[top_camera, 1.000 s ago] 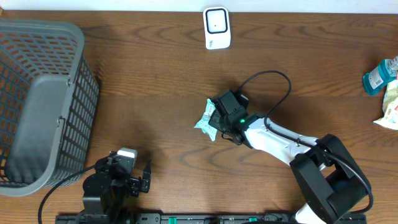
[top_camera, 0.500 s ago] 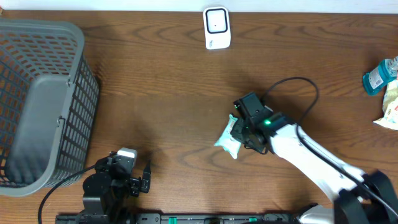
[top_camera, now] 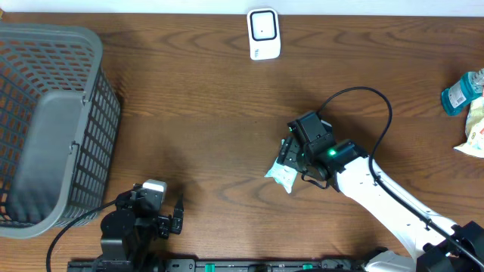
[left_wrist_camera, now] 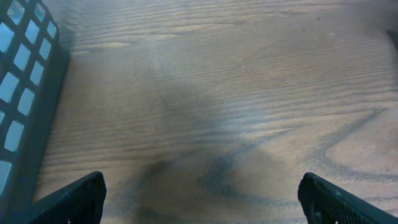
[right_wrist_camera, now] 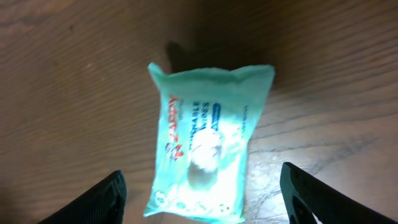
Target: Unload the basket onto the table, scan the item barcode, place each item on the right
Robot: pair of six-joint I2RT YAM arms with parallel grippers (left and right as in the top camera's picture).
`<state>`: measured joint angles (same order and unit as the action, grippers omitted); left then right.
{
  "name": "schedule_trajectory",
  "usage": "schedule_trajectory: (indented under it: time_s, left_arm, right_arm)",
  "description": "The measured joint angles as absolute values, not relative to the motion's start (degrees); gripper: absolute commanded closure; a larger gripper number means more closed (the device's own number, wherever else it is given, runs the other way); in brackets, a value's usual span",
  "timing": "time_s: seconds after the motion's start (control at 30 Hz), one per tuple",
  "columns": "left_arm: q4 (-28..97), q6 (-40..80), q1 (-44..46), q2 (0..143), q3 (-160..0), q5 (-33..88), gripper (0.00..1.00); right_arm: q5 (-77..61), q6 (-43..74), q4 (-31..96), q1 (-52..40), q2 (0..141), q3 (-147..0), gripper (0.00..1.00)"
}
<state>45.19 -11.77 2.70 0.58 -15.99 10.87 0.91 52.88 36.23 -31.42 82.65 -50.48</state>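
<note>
The item is a teal packet of wipes (top_camera: 280, 175) lying flat on the wooden table right of centre, printed face up (right_wrist_camera: 208, 137); no barcode shows on it. My right gripper (top_camera: 287, 163) hovers just above it, open, its two fingers (right_wrist_camera: 112, 193) standing wide on either side of the packet's near end without touching it. A white scanner (top_camera: 264, 34) stands at the far edge of the table. My left gripper (top_camera: 172, 214) rests at the front left, open (left_wrist_camera: 200, 193) with only bare wood between its fingers.
A grey mesh basket (top_camera: 45, 121) fills the left side, and its wall (left_wrist_camera: 25, 93) shows in the left wrist view. A teal bottle (top_camera: 461, 91) and a pale packet (top_camera: 473, 130) lie at the right edge.
My right gripper carried the packet right and toward the front, then opened. The packet now lies on the table, released. The left arm has not moved.
</note>
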Motion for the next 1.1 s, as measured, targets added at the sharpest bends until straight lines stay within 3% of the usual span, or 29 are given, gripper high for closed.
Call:
schedule_trajectory:
  time_s: [0.03,0.33,0.53,1.1]
  left_arm:
    - [45.2,-11.8,2.7,0.6,-16.0,10.9,0.01]
    - [45.2,-11.8,2.7,0.6,-16.0,10.9,0.01]
    - [45.2,-11.8,2.7,0.6,-16.0,10.9,0.01]
    - [45.2,-11.8,2.7,0.6,-16.0,10.9,0.01]
  right_arm:
    - [0.4,52.3,35.4,-31.6,82.7,-50.5,0.47]
    - [-0.2,52.0,31.4,-35.2,84.3,-50.5,0.49]
    - [3.5,50.5,35.1,-36.4,90.1,-54.9,0.5]
    - [14.3,50.9,39.6,-41.9,101.8,-61.3,0.62]
